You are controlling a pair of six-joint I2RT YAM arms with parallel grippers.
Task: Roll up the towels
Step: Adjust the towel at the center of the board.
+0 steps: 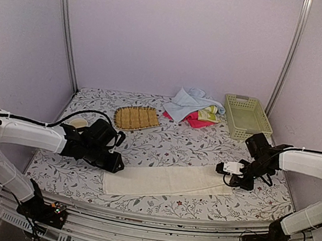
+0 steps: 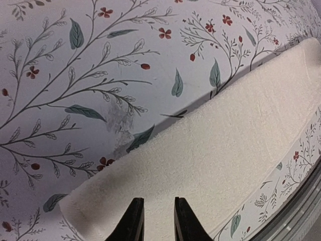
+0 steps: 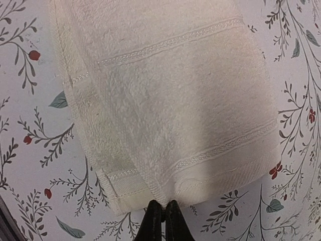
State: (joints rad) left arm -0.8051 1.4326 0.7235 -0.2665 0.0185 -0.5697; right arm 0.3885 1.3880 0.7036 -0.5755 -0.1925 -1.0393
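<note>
The long cream-white towel (image 1: 168, 181) lies folded lengthwise across the front of the table. My left gripper (image 1: 118, 165) hovers over its left end, with the jaws a little apart and nothing between them; the wrist view shows the gripper (image 2: 155, 205) above the towel (image 2: 225, 145). My right gripper (image 1: 229, 179) is at the towel's right end. In its wrist view the gripper (image 3: 161, 205) is shut, pinching the hem edge of the towel (image 3: 170, 100). A light blue towel (image 1: 184, 101), a pink towel (image 1: 194, 121) and a pale yellow-green towel (image 1: 210, 113) lie heaped at the back.
A pale green lattice basket (image 1: 246, 116) stands at the back right. A tan woven slatted mat (image 1: 136, 118) lies at the back centre. A small round pale object (image 1: 78, 123) sits behind my left arm. The floral tablecloth (image 1: 164, 144) covers the table.
</note>
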